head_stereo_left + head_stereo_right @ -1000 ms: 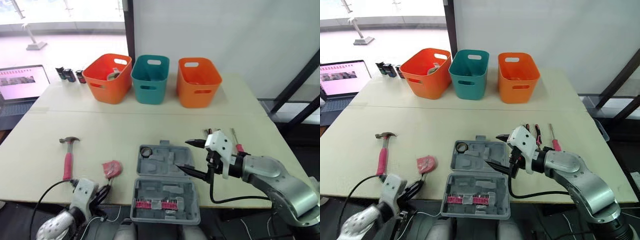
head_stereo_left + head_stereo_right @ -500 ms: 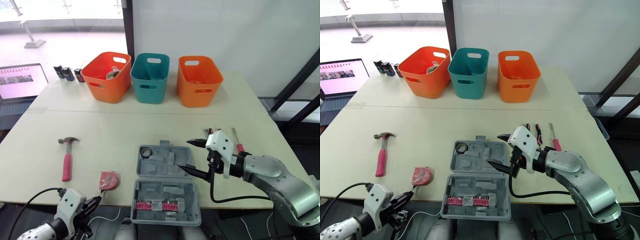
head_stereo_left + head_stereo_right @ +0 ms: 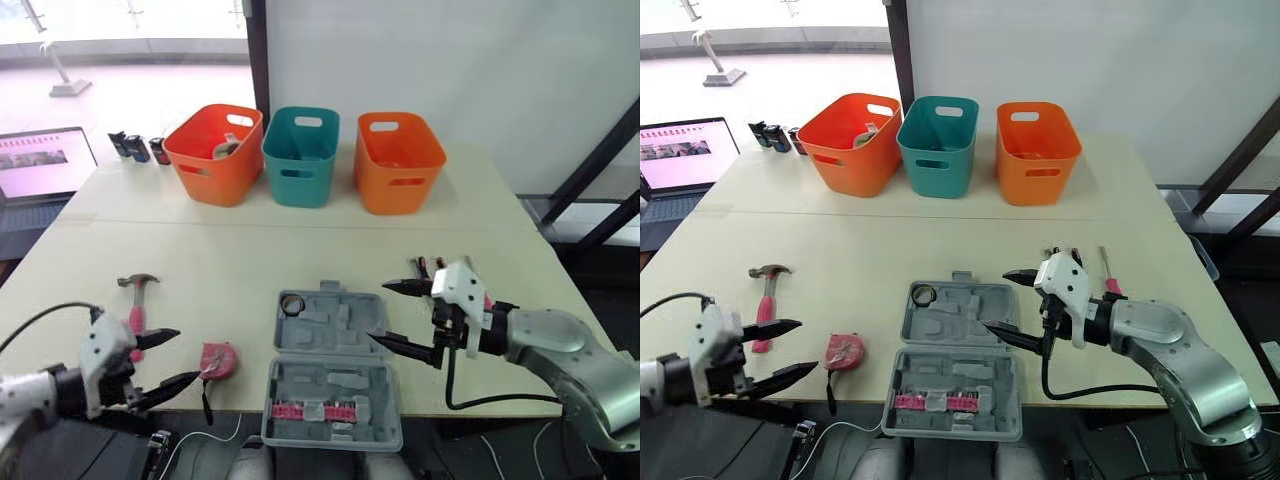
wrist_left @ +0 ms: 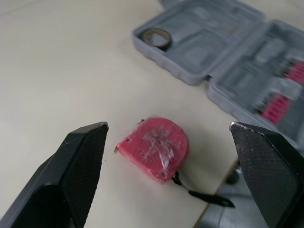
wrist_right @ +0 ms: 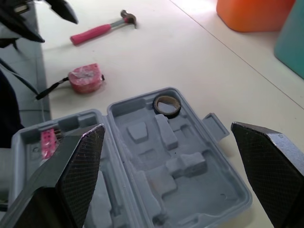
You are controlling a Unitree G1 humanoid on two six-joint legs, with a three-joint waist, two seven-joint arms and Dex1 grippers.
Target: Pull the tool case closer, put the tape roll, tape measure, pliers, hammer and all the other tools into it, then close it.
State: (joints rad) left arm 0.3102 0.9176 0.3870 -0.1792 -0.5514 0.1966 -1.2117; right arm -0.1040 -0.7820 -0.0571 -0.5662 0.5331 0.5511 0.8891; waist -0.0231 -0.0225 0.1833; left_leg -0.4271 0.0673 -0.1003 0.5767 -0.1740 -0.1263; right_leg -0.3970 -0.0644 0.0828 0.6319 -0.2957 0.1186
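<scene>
Red tape measure [image 4: 154, 148] lies just ahead of the left gripper's [image 4: 168, 125] 2 spread fingers [image 4: 76, 166]; right gripper [image 3: 995, 299] gapes over tool case [image 3: 950, 330].

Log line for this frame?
tool case open, tape roll inside | left pincer open, aimed at tape measure, no contact | right pincer open at case's right edge | hammer on table

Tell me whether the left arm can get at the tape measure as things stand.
Probably yes. The left gripper is open and points at the tape measure, which lies on bare table just beyond its fingers; nothing stands between them.
</scene>
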